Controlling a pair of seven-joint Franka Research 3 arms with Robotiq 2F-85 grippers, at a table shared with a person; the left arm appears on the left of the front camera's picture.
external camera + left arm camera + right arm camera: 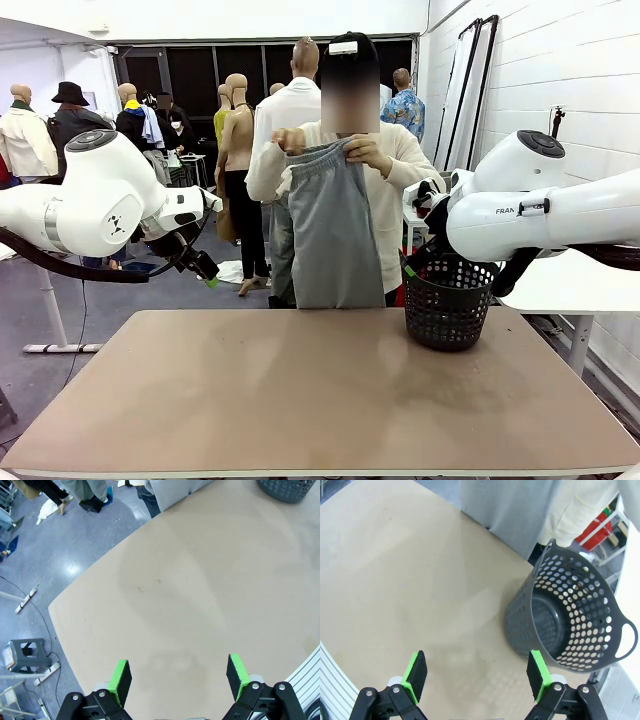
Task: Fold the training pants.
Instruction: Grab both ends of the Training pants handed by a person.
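1. Hanging upright in the front view, the training pants [335, 235] are off the table [250, 400]. The person beyond its far edge pinches the waistband at chest height with both hands [365, 152], and the legs drop straight down to about that edge. The long axis therefore runs vertically, waistband up and hems down. The left arm [100, 205] and the right arm [540, 210] are raised at either side, both well apart from the cloth. A dark basket [447, 305] stands on the table's far right part, just beside the pants and below the right arm.

2. In the left wrist view, the left gripper [177, 675] looks down on bare tabletop. Its green pads are spread wide with nothing between them. A strip of pale grey cloth shows past the far edge at the top, probably the pants, ahead of the fingers and well apart from them.

3. In the right wrist view, the right gripper [477, 672] is likewise spread wide and empty, above the tabletop near the basket. The grey cloth hangs at the top of the picture, beyond the table edge and just beside the basket's rim. It lies ahead of the fingers, and this gripper looks the nearer of the two. The pants likely need laying flat on the table before either gripper can fold them.
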